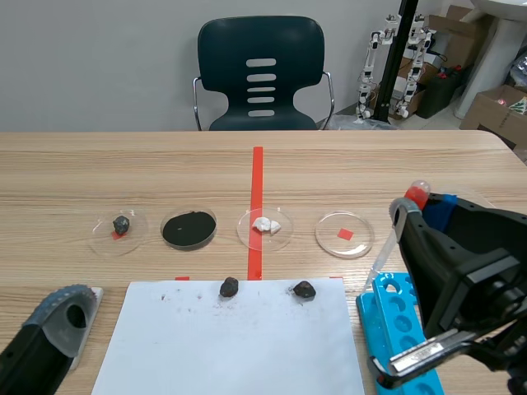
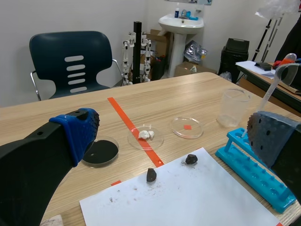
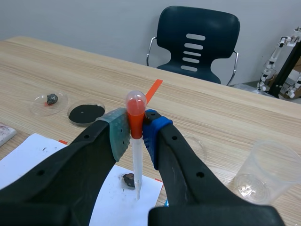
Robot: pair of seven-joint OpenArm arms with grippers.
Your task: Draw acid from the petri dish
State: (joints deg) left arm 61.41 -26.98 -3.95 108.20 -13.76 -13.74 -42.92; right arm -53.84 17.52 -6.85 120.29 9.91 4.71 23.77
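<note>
**Right jaws full, left wide**

Over the table's (image 1: 123,164) near right corner hangs the right gripper (image 3: 136,129); by the near left, the left gripper (image 2: 174,134), jaws apart. The clear petri dish (image 1: 358,243) lies mid-table, rightmost of four. The right jaws pinch the pipette (image 3: 136,160).

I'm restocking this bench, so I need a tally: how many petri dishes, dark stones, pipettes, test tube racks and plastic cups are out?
Petri dishes: 4
Dark stones: 3
Pipette: 1
Blue test tube rack: 1
Clear plastic cup: 1
Total: 10
</note>
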